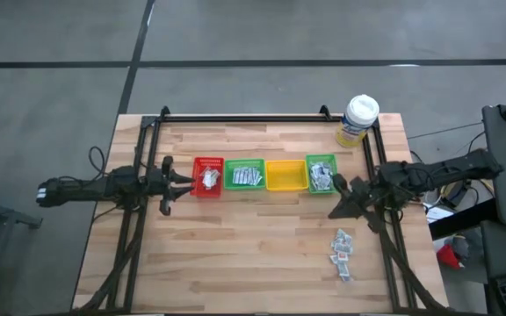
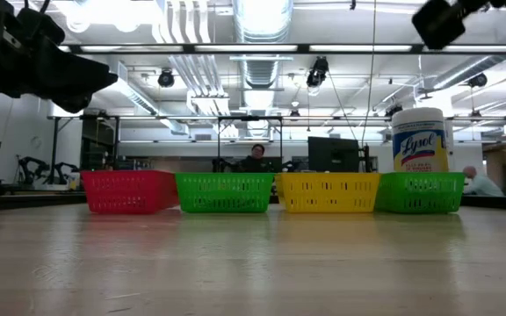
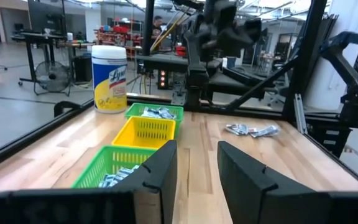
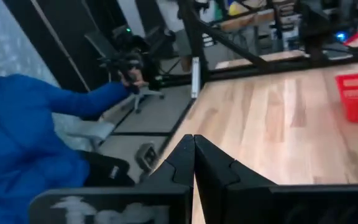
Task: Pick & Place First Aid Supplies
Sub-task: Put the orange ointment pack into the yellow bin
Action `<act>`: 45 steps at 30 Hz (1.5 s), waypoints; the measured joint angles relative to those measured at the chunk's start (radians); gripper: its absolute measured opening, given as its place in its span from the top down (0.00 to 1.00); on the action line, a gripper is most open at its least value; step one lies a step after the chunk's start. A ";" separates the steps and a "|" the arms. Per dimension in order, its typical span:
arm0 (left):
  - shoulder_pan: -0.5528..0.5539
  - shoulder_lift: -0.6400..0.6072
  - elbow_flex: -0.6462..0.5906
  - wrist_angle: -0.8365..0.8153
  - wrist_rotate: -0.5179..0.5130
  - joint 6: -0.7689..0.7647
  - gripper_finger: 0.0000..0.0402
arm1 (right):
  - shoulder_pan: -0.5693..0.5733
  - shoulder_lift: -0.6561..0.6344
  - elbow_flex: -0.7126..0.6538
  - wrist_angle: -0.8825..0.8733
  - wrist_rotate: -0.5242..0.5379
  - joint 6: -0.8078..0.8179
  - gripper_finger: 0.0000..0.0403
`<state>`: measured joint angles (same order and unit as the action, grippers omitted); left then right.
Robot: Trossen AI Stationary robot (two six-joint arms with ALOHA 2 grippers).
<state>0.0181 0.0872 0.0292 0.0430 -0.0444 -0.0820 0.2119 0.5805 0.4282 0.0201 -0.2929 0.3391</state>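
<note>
Sachets [image 1: 343, 253] lie in a loose scatter on the bare wood near the table's right front, and I see more of them sorted into the red bin [image 1: 207, 176], the first green bin [image 1: 245, 175] and the far green bin [image 1: 321, 173]; the yellow bin [image 1: 285, 175] between the greens looks empty, though from overhead I can't be sure. My left gripper [image 1: 183, 183] hovers just beside the red bin, its fingers [image 3: 157, 171] parted with nothing between them. My right gripper [image 1: 337, 213] hangs between the far green bin and the scatter, fingers pressed together, holding nothing. A wipes tub [image 1: 357, 120] stands at the back right.
</note>
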 joint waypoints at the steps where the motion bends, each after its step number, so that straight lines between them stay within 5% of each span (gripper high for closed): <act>1: 0.000 0.000 0.000 0.000 0.000 -0.006 0.72 | 0.000 0.018 0.039 -0.029 -0.012 0.005 0.98; 6: 0.000 0.001 0.000 -0.003 -0.001 -0.006 0.72 | 0.005 0.107 0.286 -0.382 -0.016 0.011 0.98; 12: 0.000 0.002 0.000 -0.009 -0.001 -0.006 0.72 | 0.005 0.236 0.546 -0.849 0.101 0.100 0.98; 22: 0.000 0.002 0.000 -0.015 -0.001 -0.008 0.72 | 0.004 0.418 0.680 -1.282 0.111 0.261 0.98; 32: 0.000 0.002 0.000 -0.016 -0.001 -0.008 0.72 | 0.006 0.505 0.526 -1.291 -0.002 0.312 0.96; 45: 0.000 0.002 0.000 -0.022 -0.001 -0.008 0.72 | 0.006 0.498 0.280 -0.998 -0.024 0.449 0.67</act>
<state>0.0181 0.0887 0.0292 0.0212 -0.0452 -0.0898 0.2180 1.0789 0.7082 -0.9779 -0.3172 0.7881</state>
